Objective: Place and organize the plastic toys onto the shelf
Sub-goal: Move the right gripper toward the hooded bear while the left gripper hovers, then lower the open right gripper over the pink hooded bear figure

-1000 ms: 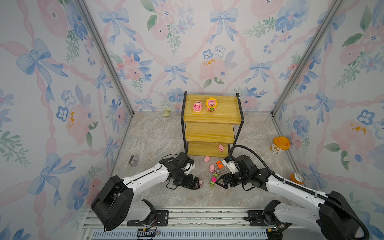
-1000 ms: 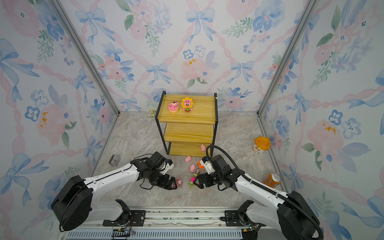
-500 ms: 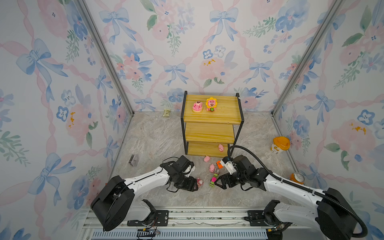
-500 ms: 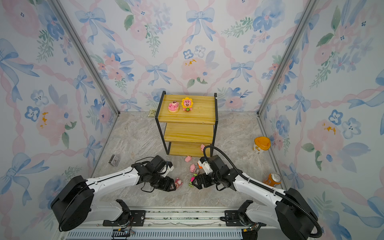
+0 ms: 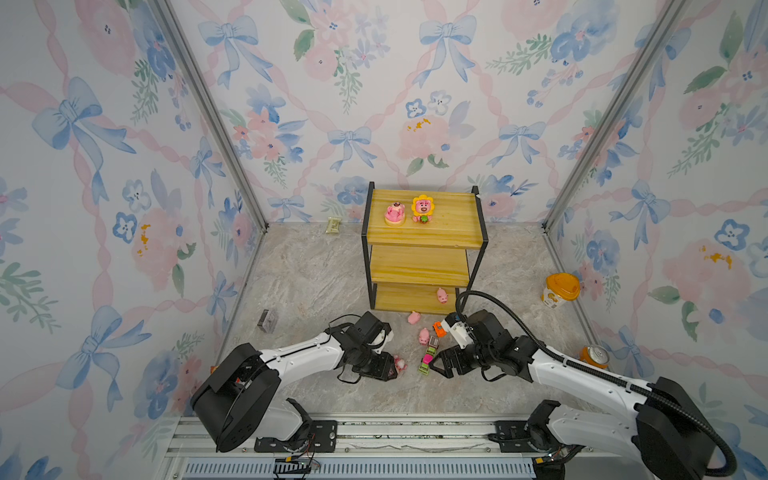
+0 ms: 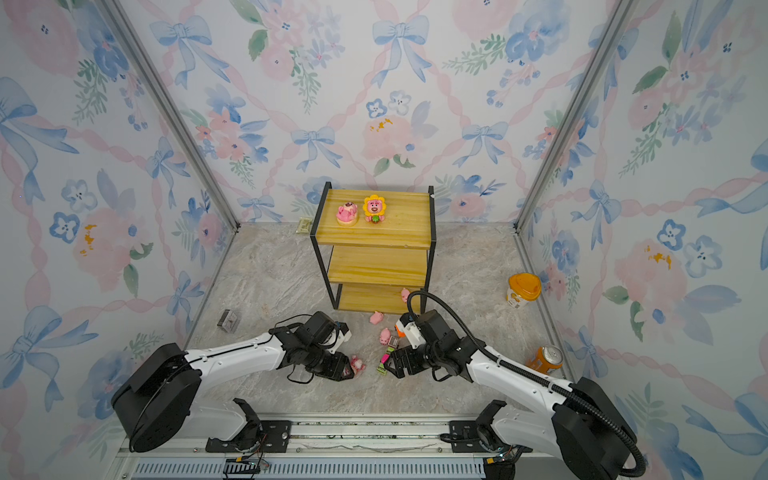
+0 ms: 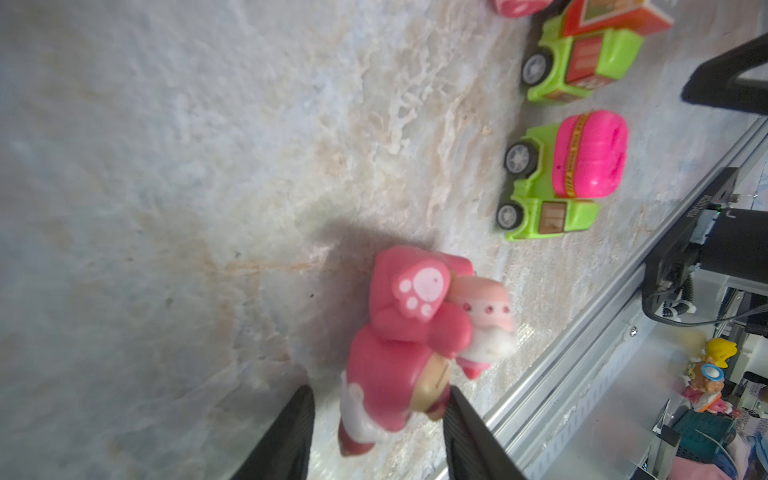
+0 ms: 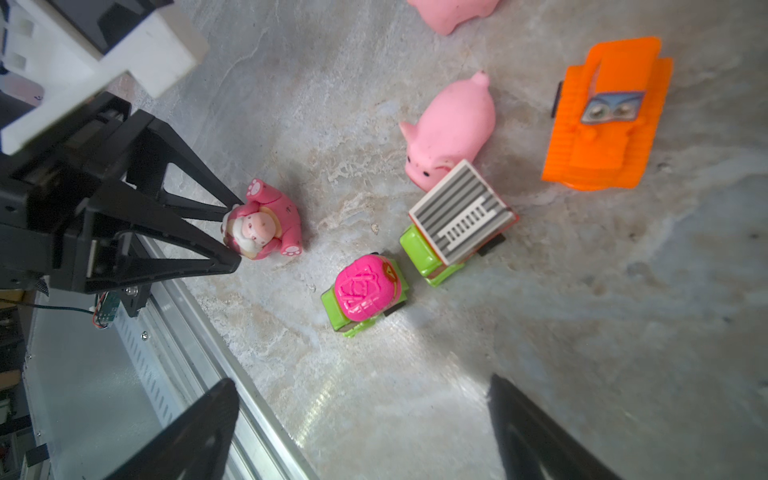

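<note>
A pink bear (image 7: pixel 399 332) lies on the marble floor near the front rail. My left gripper (image 5: pixel 392 368) is open with the bear's head between its fingers; one finger touches it and a small gap shows at the other. My right gripper (image 8: pixel 361 386) hangs open over bare floor, near the pink-green car (image 8: pixel 363 291) and the red-green car (image 8: pixel 457 224). An orange car (image 8: pixel 606 116) and a pig (image 8: pixel 453 129) lie beyond. The shelf (image 5: pixel 424 232) holds a pink bear (image 5: pixel 395 214) and a sunflower bear (image 5: pixel 423 210) on top, and a pig (image 5: pixel 441 296) on its bottom board. Another pig (image 5: pixel 413 318) lies just in front.
A yellow-lidded cup (image 5: pixel 559 289) and an orange can (image 5: pixel 594 357) stand by the right wall. A small grey box (image 5: pixel 267 321) sits at the left, and a packet (image 5: pixel 333 225) lies by the back wall. The metal rail (image 5: pixel 374 432) runs along the front edge.
My left gripper's fingers have narrowed in around the pink bear's head. The right gripper has edged slightly left and stays open.
</note>
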